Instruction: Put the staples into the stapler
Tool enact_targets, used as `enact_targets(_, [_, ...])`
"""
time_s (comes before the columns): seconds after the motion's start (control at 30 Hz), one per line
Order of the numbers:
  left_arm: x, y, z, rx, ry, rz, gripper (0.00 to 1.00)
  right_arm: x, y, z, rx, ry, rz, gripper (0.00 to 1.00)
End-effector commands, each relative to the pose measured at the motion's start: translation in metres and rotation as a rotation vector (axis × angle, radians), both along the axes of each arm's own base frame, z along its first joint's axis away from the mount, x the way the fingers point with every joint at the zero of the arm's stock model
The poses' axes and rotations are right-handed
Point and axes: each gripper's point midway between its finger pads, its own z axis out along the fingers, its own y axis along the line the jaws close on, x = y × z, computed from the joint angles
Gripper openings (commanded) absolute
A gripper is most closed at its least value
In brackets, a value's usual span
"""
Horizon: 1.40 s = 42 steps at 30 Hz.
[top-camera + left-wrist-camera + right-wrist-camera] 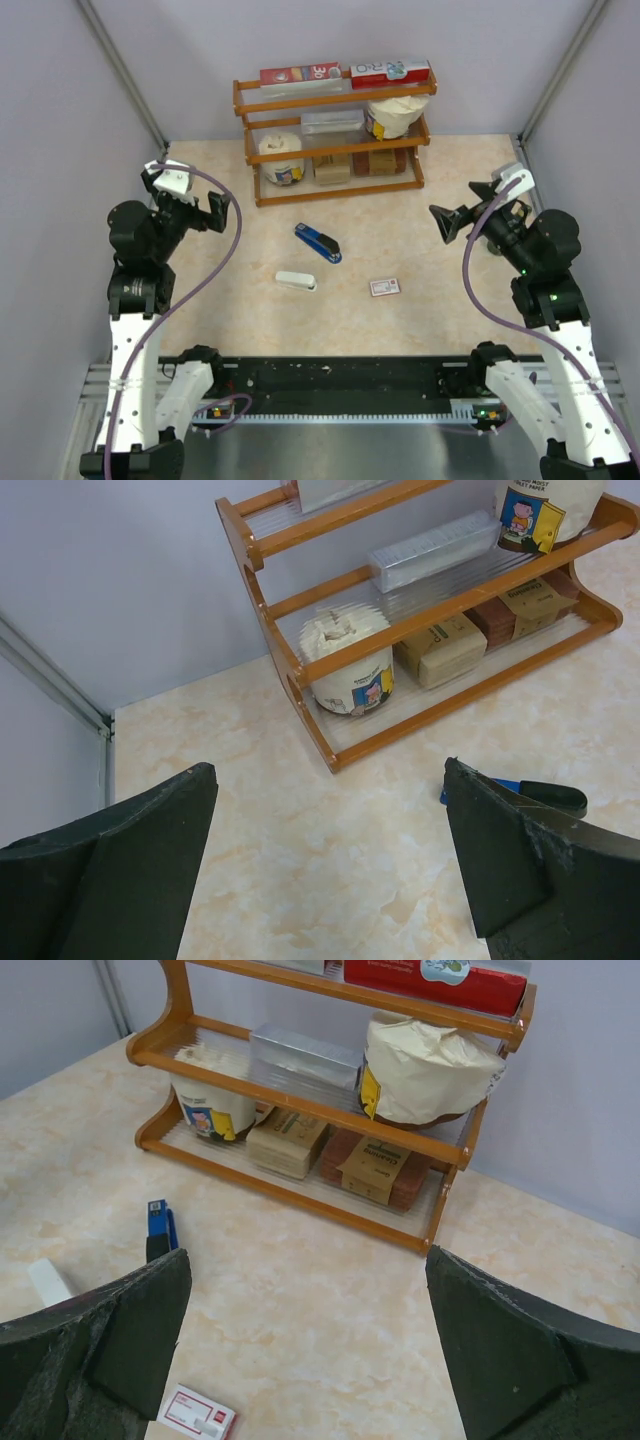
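Worktop (430, 320): marbled beige, walled on three sides.

Staple box (384, 287): red and white, lying flat and closed, right of centre and closer to the near edge than to the far edge. The right wrist view shows it low between that arm's fingers (198, 1413). No loose staple strips can be made out.

Blue stapler (318, 243): lying at the centre of the worktop, set diagonally, apart from the box.

White stapler (296, 281): just nearer than the blue one, towards the near edge and left of the box. It touches neither.

Wooden rack (335, 130): stands at the middle of the far edge, its shelves stocked with cartons, tubs and packets.

Left gripper (218, 212): raised above the left side of the worktop. Jaws spread wide, nothing between them.

Right gripper (440, 224): raised above the right side. Jaws likewise wide apart and holding nothing.

Neither gripper touches any item.
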Motion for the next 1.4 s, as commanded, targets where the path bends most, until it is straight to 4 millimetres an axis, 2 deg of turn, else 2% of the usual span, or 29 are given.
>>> enact_targets(0.0, [-0.003, -0.005, 0.014, -0.006, -0.062, -0.042, 0.99, -0.004, 0.003, 0.017, 0.040, -0.037, 0.007, 0.99])
enact_targets(0.13, [-0.003, -0.006, 0.012, -0.006, -0.062, -0.053, 0.99, -0.001, 0.001, 0.014, -0.012, -0.074, 0.005, 0.99])
enact_targets(0.33, [-0.006, -0.015, 0.008, 0.009, -0.062, -0.117, 0.99, 0.002, 0.002, -0.006, -0.129, -0.101, 0.037, 0.99])
enact_targets(0.43, [-0.008, -0.023, 0.004, 0.038, -0.064, -0.179, 0.99, 0.001, 0.006, -0.009, -0.140, -0.102, 0.066, 0.99])
enact_targets(0.67, [-0.029, -0.059, -0.020, 0.107, -0.036, -0.450, 0.99, 0.000, 0.014, -0.028, -0.195, -0.096, 0.129, 0.99])
enact_targets(0.9, [-0.033, -0.076, -0.031, 0.155, 0.029, -0.558, 0.99, -0.011, 0.020, -0.045, -0.222, -0.049, 0.197, 0.99])
enact_targets(1.0, [-0.037, -0.098, -0.051, 0.238, 0.081, -0.644, 0.99, -0.023, 0.029, -0.057, -0.225, -0.003, 0.275, 0.97])
enact_targets(1.1, [-0.042, -0.120, -0.092, 0.397, 0.151, -0.719, 0.99, -0.034, 0.034, -0.070, -0.236, 0.021, 0.332, 0.97])
enact_targets(1.17, [-0.053, -0.138, -0.118, 0.460, 0.195, -0.810, 0.99, -0.035, 0.034, -0.077, -0.246, 0.022, 0.338, 0.97])
enact_targets(1.37, [-0.054, -0.153, -0.177, 0.525, 0.314, -0.901, 0.99, -0.038, 0.036, -0.087, -0.252, 0.034, 0.360, 0.97])
